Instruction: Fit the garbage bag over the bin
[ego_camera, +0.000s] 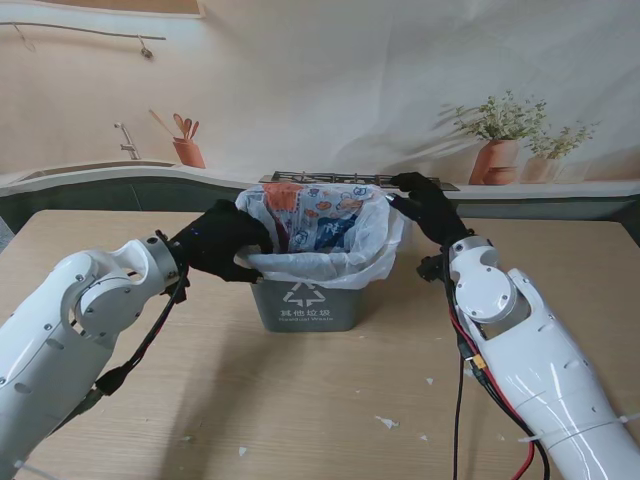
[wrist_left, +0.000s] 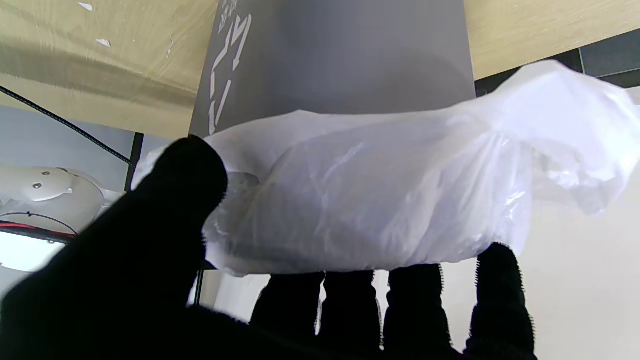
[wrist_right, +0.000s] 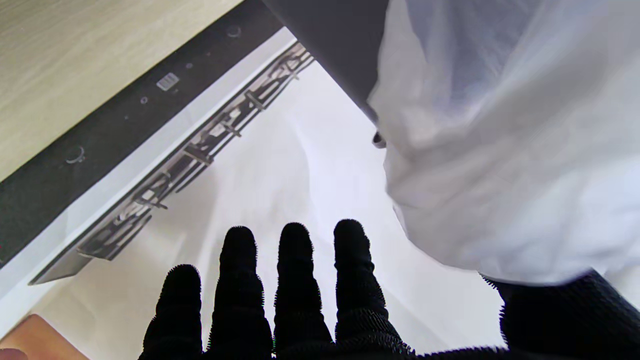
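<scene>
Small grey plastic bin (ego_camera: 305, 302) stands upright mid-worktop (ego_camera: 300, 410), mouth up, white scraps (ego_camera: 386, 422) scattered nearer to me. Thin white plastic garbage bag (ego_camera: 330, 262) lines it, edge folded over the rim. Black-gloved left hand (ego_camera: 220, 240) is letting go of the bag's left edge; black-gloved right hand (ego_camera: 428, 207), fingers spread, holds nothing beside the far right corner.

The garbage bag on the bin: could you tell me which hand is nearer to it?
Left. The left hand is opening around the garbage bag at its rim; the right hand hovers open beside it.

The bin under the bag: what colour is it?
Dark grey bin with white recycling arrows and lettering on its front, clearest in the stand view.
</scene>
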